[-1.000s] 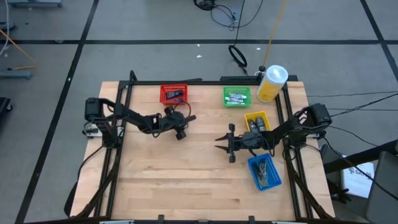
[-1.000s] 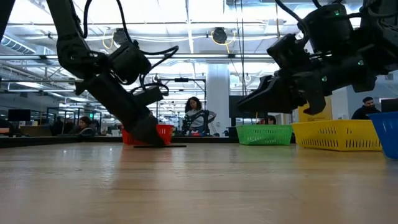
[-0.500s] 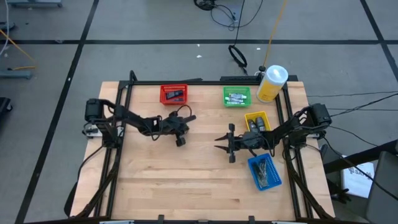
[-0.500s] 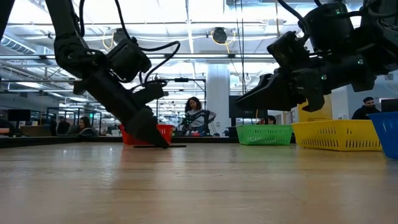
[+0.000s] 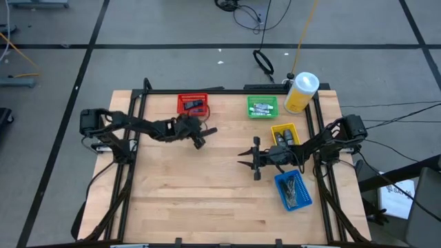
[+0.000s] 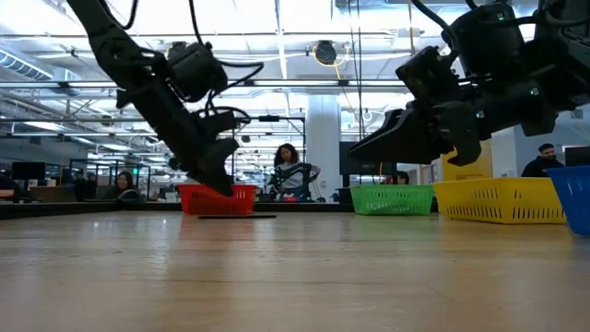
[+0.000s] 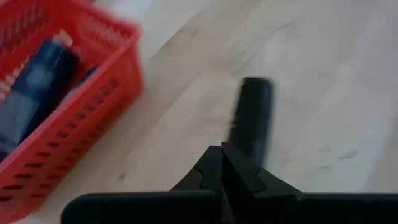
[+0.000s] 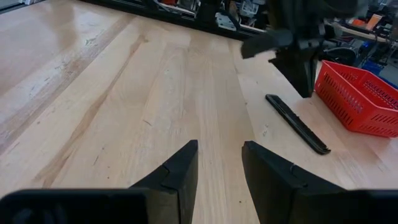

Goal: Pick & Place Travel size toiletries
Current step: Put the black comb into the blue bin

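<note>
A flat black strip-like toiletry (image 8: 297,123) lies flat on the wood, just in front of the red bin (image 5: 192,103). It also shows as a dark blur, the strip (image 7: 252,118), and as a thin line on the table (image 6: 235,217). My left gripper (image 5: 199,142) hangs shut a little above the strip (image 5: 207,129), with nothing between its fingers (image 7: 222,152). My right gripper (image 5: 241,157) stands open above the table's middle right, its fingers (image 8: 180,168) pointing toward the left arm, empty.
Dark blue toiletries (image 7: 37,81) lie in the red bin. A green bin (image 5: 262,107), a yellow bin (image 5: 283,132) and a blue bin (image 5: 293,191) hold more small items on the right. A large yellow bottle (image 5: 301,91) stands at the far right corner. Bare wood fills the near half.
My left gripper has shut and risen from the table beside the strip, drifting a little toward the red bin. The black strip has stayed lying where it was.
</note>
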